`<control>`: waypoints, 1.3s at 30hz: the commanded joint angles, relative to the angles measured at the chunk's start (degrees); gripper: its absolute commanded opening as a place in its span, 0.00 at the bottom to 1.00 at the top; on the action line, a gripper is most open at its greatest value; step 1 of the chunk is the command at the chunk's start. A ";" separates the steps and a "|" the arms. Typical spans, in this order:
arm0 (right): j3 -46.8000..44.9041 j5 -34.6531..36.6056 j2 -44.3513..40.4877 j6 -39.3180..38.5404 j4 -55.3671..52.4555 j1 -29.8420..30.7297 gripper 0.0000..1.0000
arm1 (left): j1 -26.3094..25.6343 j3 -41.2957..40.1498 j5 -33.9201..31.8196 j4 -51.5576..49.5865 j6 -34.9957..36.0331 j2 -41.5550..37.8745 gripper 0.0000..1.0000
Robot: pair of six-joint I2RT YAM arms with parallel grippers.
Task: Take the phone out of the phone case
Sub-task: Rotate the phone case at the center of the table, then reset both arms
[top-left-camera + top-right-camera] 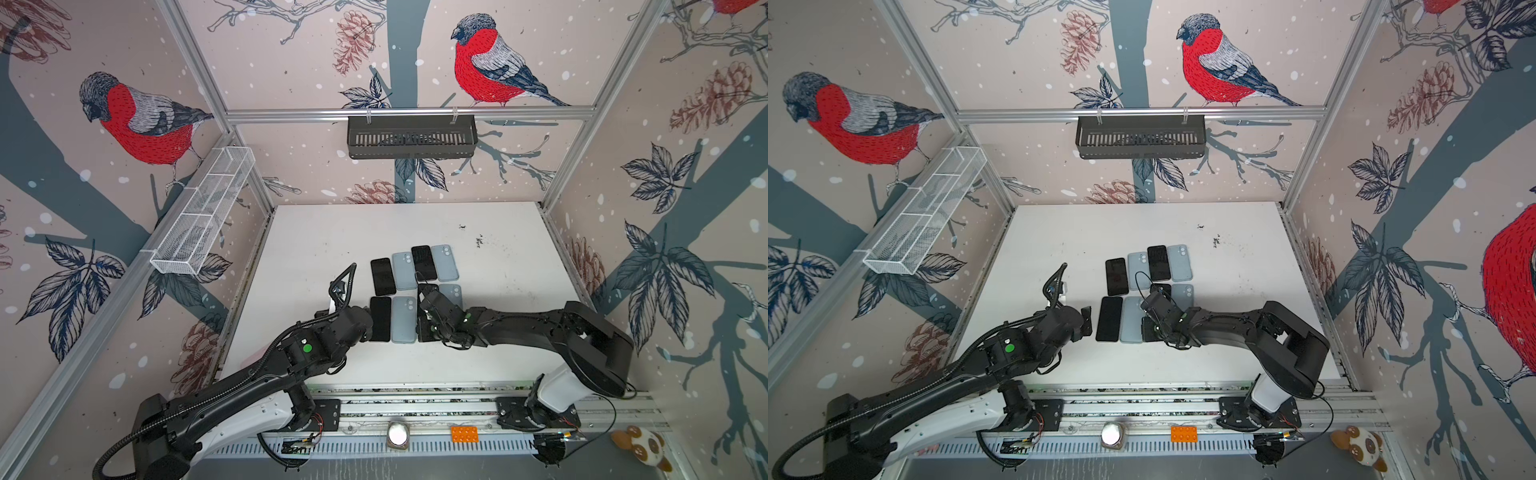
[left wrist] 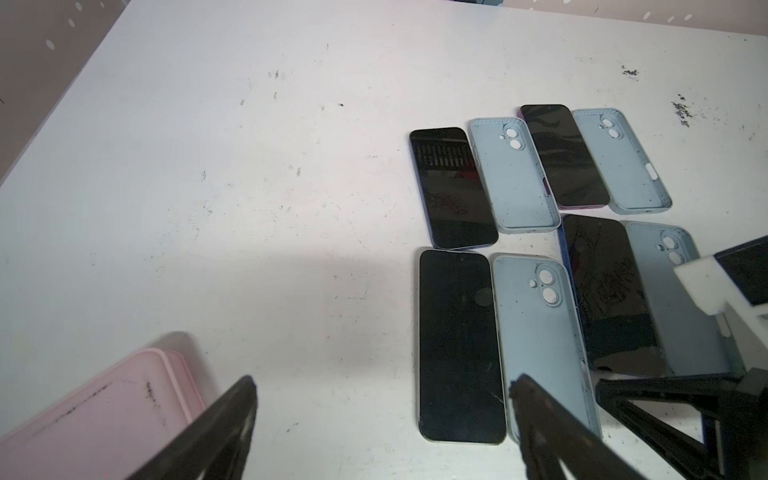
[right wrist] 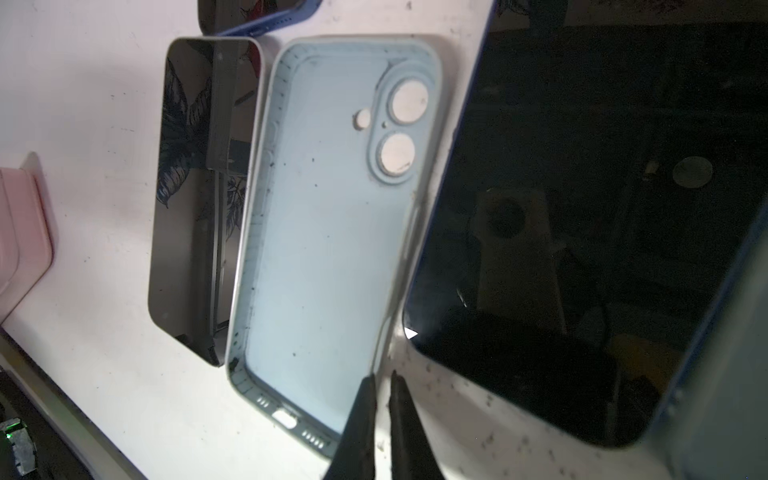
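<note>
— State of the right gripper [image 3: 382, 376]?
— Mine: pinched shut, nothing in it, tips at the near end of the gap between an empty blue case [image 3: 332, 228] and the blue-edged phone [image 3: 582, 208].
— Phone's bearing?
— 3 o'clock of the tips, just beside. Screen up, out of any case, long axis 12 to 6. My right arm [image 1: 532, 328] nearer; left gripper [image 2: 383, 382] spread, empty, away at 9.

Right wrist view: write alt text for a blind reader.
An empty pale blue phone case lies open side up on a white table between a silver-edged phone and a blue-edged phone. The right pincer, shut, sits at the case's rim.
</note>
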 commanded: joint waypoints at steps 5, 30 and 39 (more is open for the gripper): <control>-0.76 3.75 -5.11 -1.01 1.41 -0.86 0.24 | 0.06 -3.45 3.36 3.09 -4.01 -0.23 0.95; -13.99 13.76 -43.62 -25.56 10.00 -47.68 0.99 | 24.46 -5.10 0.45 42.24 28.85 -7.86 0.99; -31.90 14.46 -37.54 -34.52 49.94 -55.90 0.99 | 36.68 -25.19 -0.57 79.73 46.86 -3.34 0.99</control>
